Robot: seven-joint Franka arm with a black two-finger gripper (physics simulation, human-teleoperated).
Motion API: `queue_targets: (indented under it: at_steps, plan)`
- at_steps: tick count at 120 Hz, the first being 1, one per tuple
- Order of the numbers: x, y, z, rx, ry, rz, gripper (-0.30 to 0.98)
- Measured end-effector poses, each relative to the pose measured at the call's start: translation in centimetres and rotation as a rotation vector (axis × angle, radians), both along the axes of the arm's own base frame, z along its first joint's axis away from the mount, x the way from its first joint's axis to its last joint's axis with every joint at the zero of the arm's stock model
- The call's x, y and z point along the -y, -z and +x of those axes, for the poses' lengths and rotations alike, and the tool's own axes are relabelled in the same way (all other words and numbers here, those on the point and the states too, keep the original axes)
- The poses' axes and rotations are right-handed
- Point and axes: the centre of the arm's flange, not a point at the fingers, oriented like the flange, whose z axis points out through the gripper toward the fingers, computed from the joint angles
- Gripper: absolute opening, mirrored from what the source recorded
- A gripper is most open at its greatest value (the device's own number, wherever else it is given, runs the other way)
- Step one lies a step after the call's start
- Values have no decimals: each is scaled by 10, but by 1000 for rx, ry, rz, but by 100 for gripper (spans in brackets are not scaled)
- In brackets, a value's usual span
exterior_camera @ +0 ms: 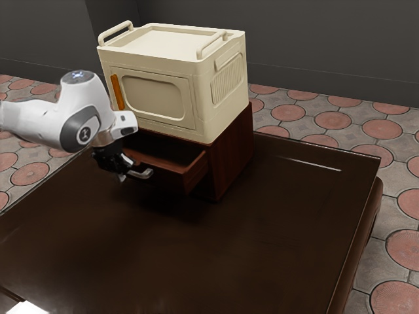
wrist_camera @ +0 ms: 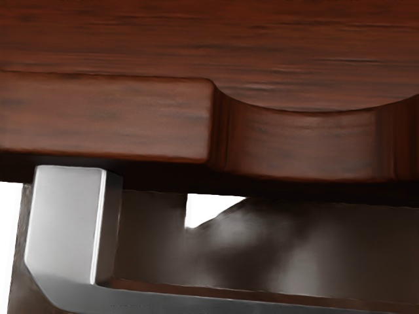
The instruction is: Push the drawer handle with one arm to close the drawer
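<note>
The black gripper is at the left end of the silver drawer handle in the exterior view, very close to it; whether they touch is hard to tell. Behind the handle, the reddish-brown drawer stands pulled out of its wooden cabinet. In the wrist view, the drawer front's top edge runs across with a curved notch, and the metal handle lies along the lower part. The gripper partly covers the drawer's left side in the exterior view.
A cream box with two rail handles and an orange latch sits on top of the cabinet. The dark glossy table extends in front and toward the exterior view's right, with its far edge behind the cabinet.
</note>
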Motion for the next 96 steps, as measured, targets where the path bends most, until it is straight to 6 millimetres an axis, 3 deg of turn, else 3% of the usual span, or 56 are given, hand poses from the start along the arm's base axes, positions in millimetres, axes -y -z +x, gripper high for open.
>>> queue_targets:
  at_steps: [71,96]
  plan:
    - [15,8,78,32,19,13,-10]
    - [17,1,88,65,29,1,-10]
